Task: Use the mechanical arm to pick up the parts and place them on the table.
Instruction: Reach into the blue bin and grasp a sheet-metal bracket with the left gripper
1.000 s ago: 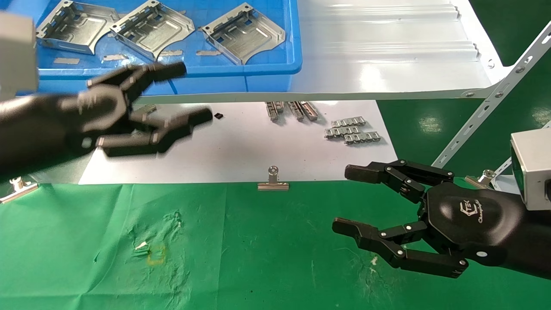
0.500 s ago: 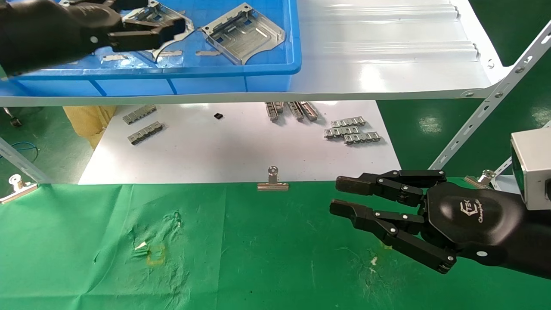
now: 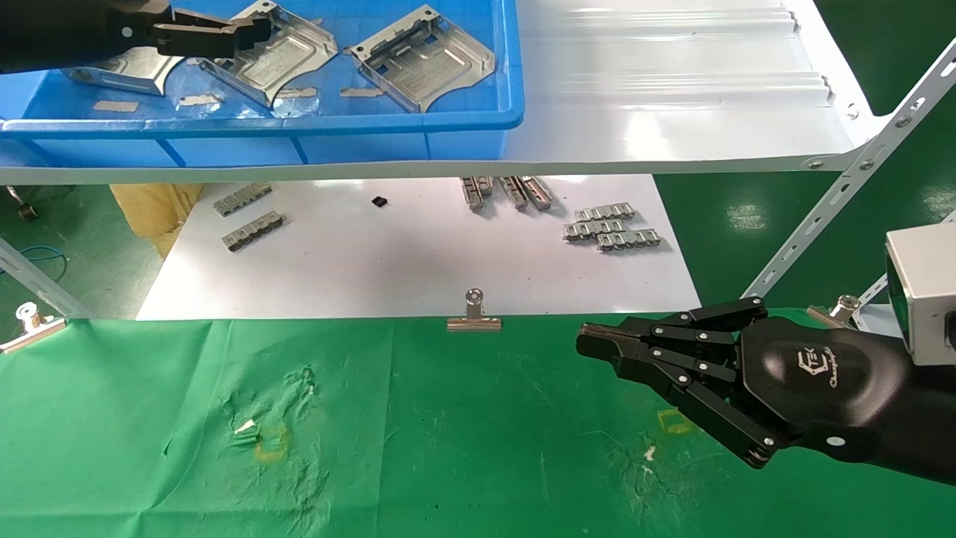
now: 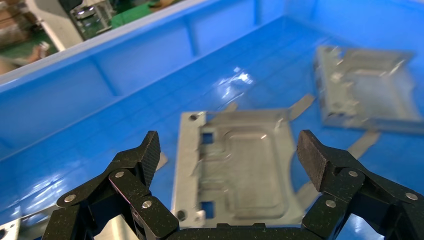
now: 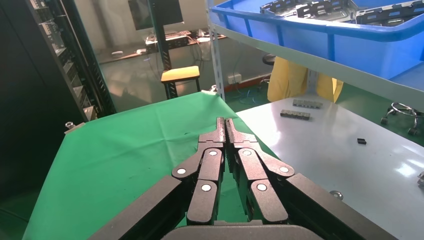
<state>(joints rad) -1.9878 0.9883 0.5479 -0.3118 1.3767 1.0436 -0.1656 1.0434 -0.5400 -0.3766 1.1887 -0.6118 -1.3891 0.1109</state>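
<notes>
Three silver parts lie in the blue tray [image 3: 478, 112] on the shelf: a left one [image 3: 123, 73] partly hidden by my arm, a middle one [image 3: 287, 56] and a right one [image 3: 422, 56]. My left gripper [image 3: 250, 28] is inside the tray, just over the middle part. In the left wrist view it is open [image 4: 231, 152], its fingertips [image 4: 150, 150] on either side of that part [image 4: 250, 170] without touching it. The right part shows farther off [image 4: 367, 95]. My right gripper [image 3: 590, 345] is shut and empty, low over the green table [image 3: 448, 448]; it also shows in the right wrist view [image 5: 225, 125].
A white board [image 3: 418, 261] below the shelf carries small ridged strips [image 3: 612, 228]. A silver binder clip [image 3: 473, 314] sits on the cloth's far edge. The white shelf [image 3: 672, 97] overhangs the board, and a slotted metal post [image 3: 844, 194] slants at the right.
My left gripper has risen from over the white board into the blue tray, over the middle part. My right gripper's fingers have closed together.
</notes>
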